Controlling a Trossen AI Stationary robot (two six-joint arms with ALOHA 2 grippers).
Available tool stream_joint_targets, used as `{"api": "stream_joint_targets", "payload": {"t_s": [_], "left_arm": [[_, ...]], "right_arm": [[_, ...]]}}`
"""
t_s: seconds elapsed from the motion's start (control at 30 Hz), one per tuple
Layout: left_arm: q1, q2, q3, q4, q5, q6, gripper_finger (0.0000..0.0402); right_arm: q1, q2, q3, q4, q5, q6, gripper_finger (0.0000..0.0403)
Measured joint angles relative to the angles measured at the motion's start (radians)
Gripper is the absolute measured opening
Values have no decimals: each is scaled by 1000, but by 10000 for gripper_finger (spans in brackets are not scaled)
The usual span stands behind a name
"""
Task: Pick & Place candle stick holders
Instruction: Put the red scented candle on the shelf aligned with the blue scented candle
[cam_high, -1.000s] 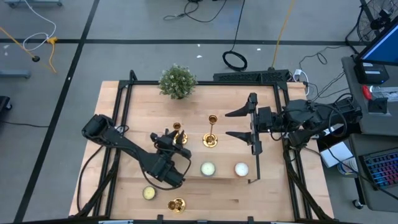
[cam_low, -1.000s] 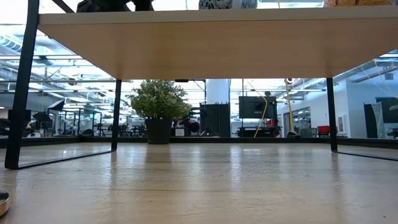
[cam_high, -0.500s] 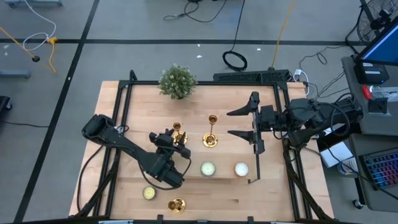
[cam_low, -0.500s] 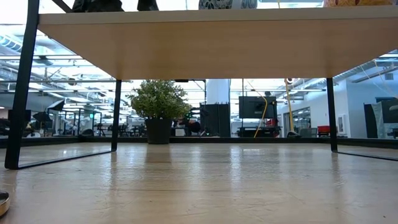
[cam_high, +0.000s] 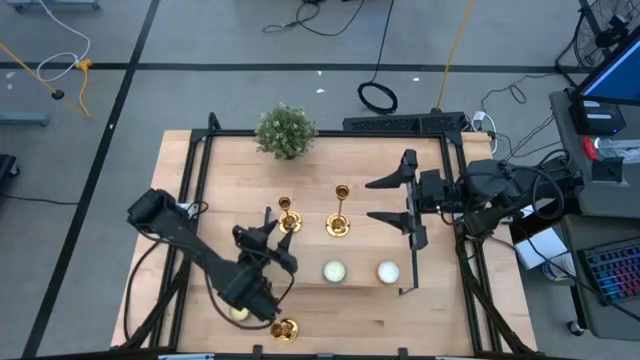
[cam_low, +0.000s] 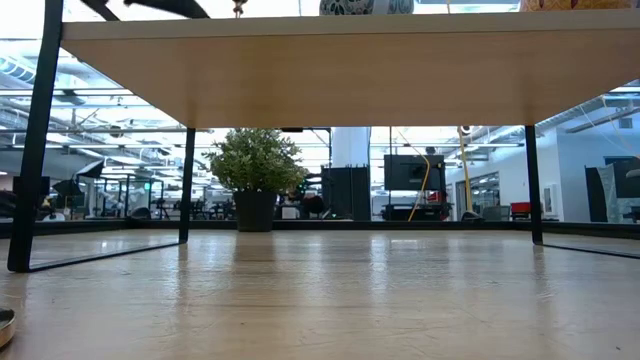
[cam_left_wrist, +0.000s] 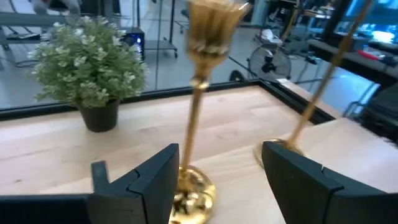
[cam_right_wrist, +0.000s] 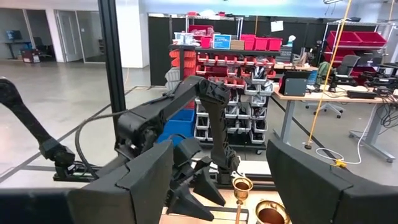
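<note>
Two gold candle stick holders stand upright on their round bases on the raised wooden shelf: one (cam_high: 287, 218) just ahead of my left gripper, one taller (cam_high: 340, 215) to its right. A third (cam_high: 284, 328) stands on the lower table near the front edge. My left gripper (cam_high: 272, 240) is open. In the left wrist view its fingers (cam_left_wrist: 155, 180) stand on either side of the nearer holder (cam_left_wrist: 198, 106) without touching it. My right gripper (cam_high: 388, 200) is open and empty, to the right of the taller holder.
A bushy green plant (cam_high: 286, 130) stands at the shelf's far side. Two white candles (cam_high: 334, 270) (cam_high: 388, 271) sit near the shelf's front edge. A pale yellow candle (cam_high: 240, 312) lies on the lower table beside the third holder. Black frame legs (cam_low: 40, 130) carry the shelf.
My left gripper has shifted a little toward the table's near edge. The holder stays upright on the shelf. My right arm has kept still.
</note>
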Motion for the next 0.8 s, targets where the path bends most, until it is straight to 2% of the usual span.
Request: {"api": "stream_joint_targets", "payload": {"t_s": [0.37,0.67,0.8], "left_arm": [[-98,-7,202,1,129,178,237],[-220,-180,301,5,135,259,237],[-266,-268,307,56,150,383,237]], "right_arm": [[0,0,0,7,1,103,258],[0,0,0,-10,-38,318,258],[13,-2,-17,-16,-55,344,258]]}}
